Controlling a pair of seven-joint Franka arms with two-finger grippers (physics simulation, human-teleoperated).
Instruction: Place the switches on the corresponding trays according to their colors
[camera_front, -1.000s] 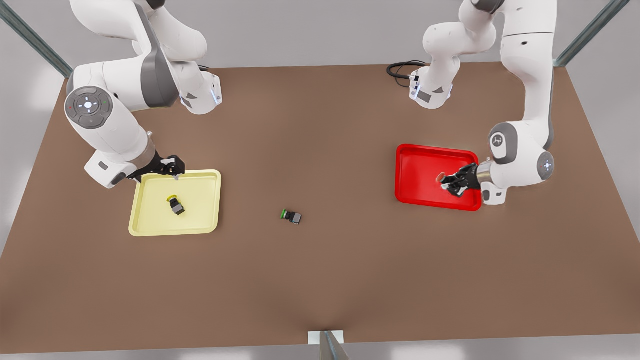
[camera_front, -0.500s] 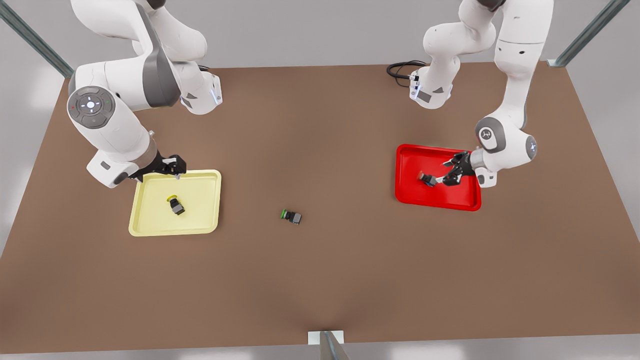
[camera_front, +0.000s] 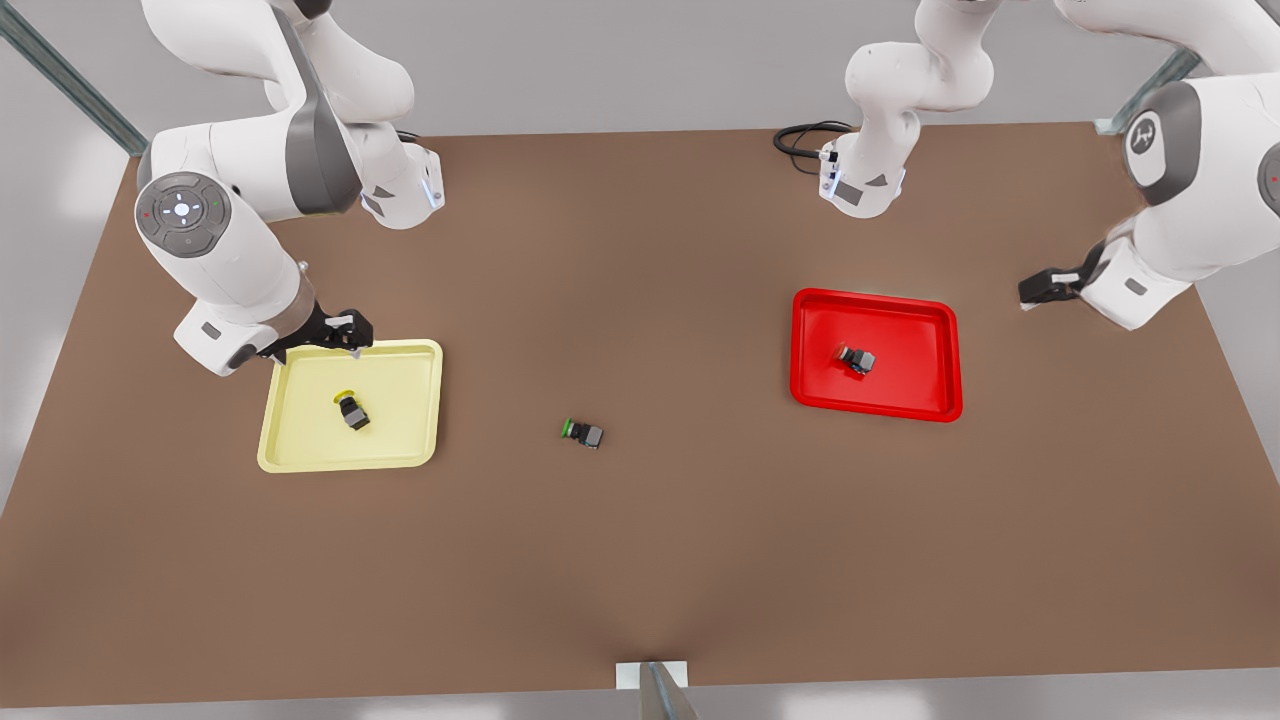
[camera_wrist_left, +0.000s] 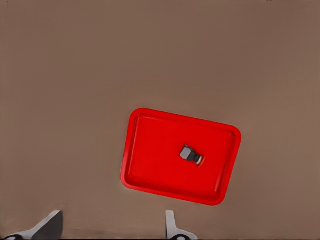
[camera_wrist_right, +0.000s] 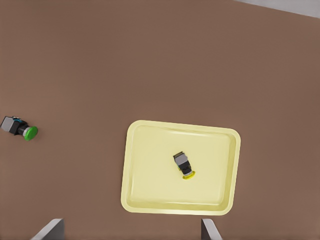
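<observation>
Your left hand hangs spread and empty beside the red tray holding the red switch, your right hand, likewise spread and empty, over the yellow tray's rim, the yellow switch inside.

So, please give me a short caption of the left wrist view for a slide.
Red-capped switch lying inside the red tray, seen from above the brown table.
</observation>
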